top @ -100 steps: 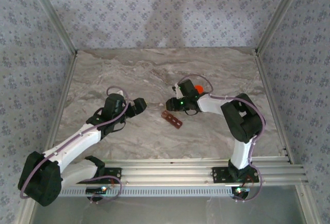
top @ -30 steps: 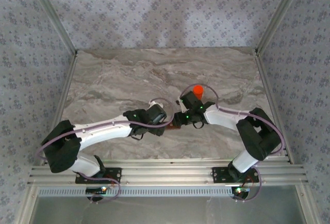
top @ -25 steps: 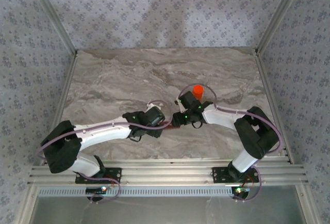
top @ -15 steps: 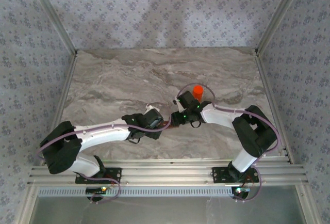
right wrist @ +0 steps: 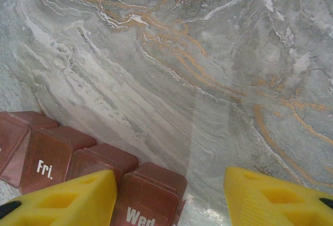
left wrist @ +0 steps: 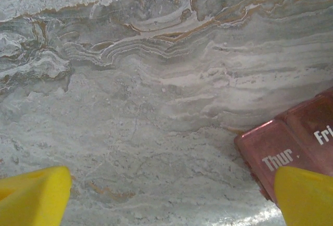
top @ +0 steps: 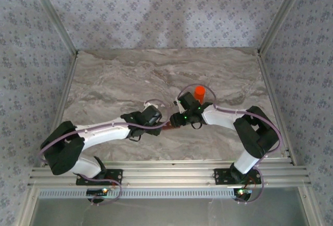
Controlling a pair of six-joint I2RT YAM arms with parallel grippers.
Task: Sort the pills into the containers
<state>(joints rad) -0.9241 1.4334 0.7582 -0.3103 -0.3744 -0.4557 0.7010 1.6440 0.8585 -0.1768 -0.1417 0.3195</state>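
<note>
Bottle behind containers, on table.

My left wrist view reads "Thur." and a cut-off "Fri" in white on two lids of the containers. My right wrist view reads "Fri." and "Wed" on two lids.

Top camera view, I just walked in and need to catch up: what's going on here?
Both arms meet over a red-brown pill organizer near the middle of the table. The left claw is wide open, one finger beside the Thur. cell. The right claw is open with the Wed cell between its fingers, not clamped on it. An orange bottle stands just behind.
</note>
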